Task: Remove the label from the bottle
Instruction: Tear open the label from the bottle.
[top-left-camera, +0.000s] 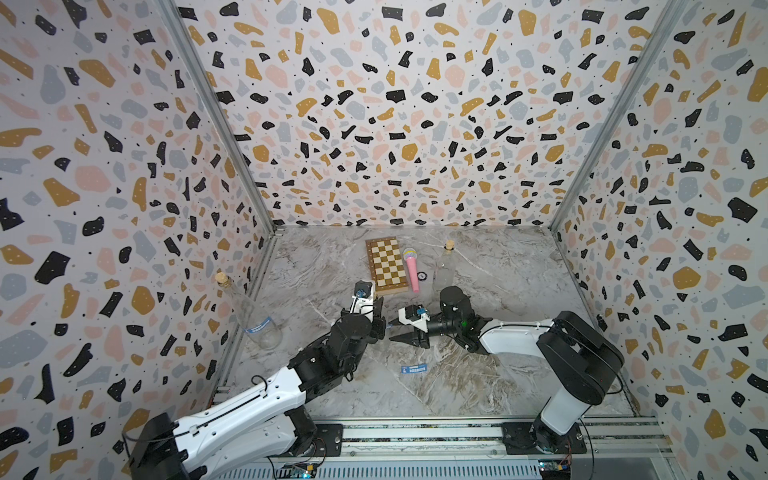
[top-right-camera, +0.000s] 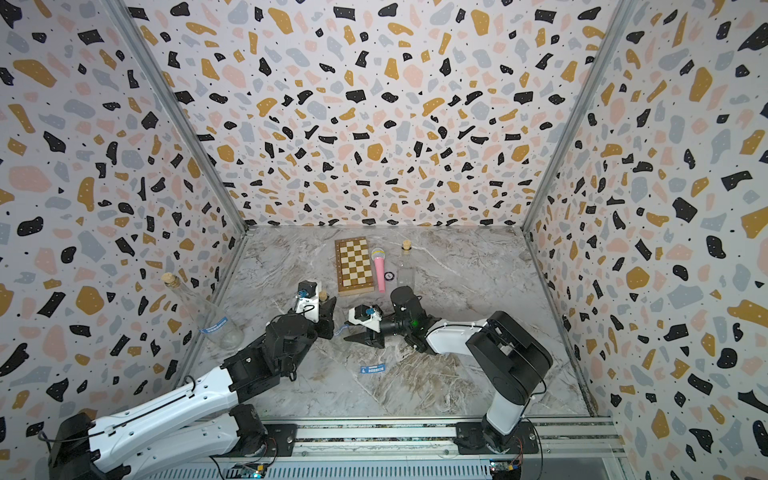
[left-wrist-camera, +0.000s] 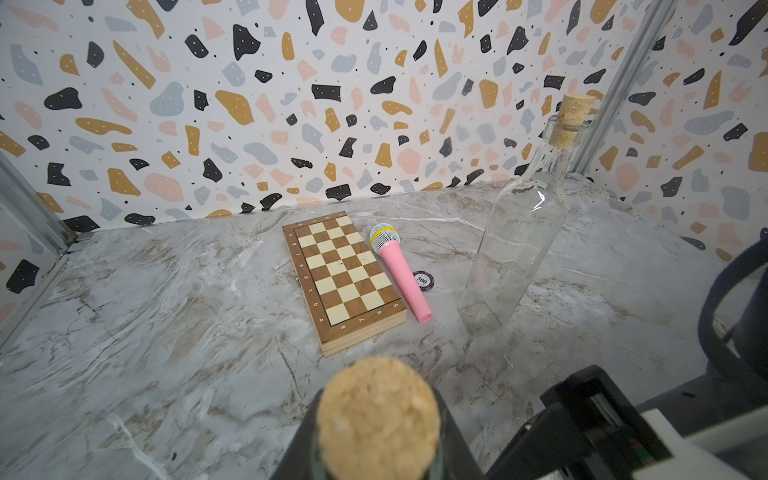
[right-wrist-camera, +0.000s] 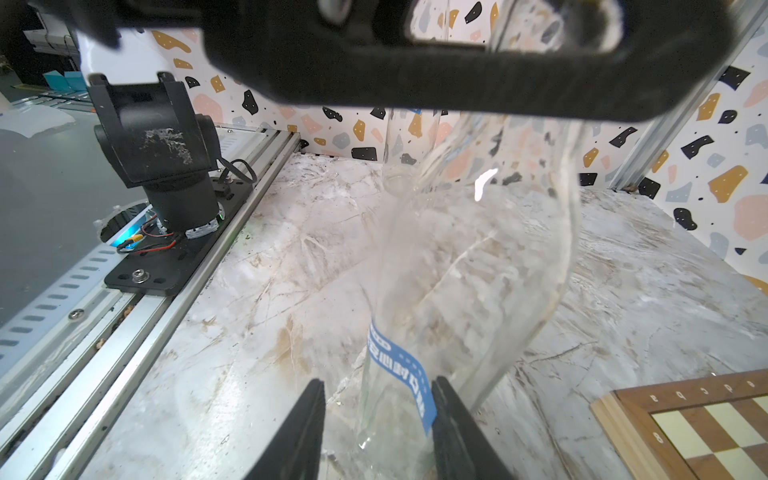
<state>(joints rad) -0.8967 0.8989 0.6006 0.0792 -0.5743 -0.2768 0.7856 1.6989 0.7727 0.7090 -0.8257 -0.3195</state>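
Note:
A clear glass bottle (right-wrist-camera: 478, 270) with a cork (left-wrist-camera: 377, 419) is held in the air over mid-table, between my two arms. My left gripper (left-wrist-camera: 378, 434) is shut on its neck just below the cork (top-right-camera: 322, 296). A blue label (right-wrist-camera: 401, 374) wraps the bottle's lower part. My right gripper (right-wrist-camera: 379, 386) is open, with the jaws on either side of that lower part. One finger (right-wrist-camera: 446, 399) touches the label's edge and the other stands a little off the glass. In both top views the left gripper (top-left-camera: 377, 316) and the right gripper (top-left-camera: 401, 337) face each other closely.
A corked bottle (top-left-camera: 253, 316) carrying a blue label leans by the left wall. An unlabelled bottle (top-left-camera: 446, 266), a chessboard (top-left-camera: 386, 266), a pink microphone (top-left-camera: 411, 268) and a chip (top-left-camera: 423, 275) sit at the back. A loose blue label (top-left-camera: 414, 368) lies on the table.

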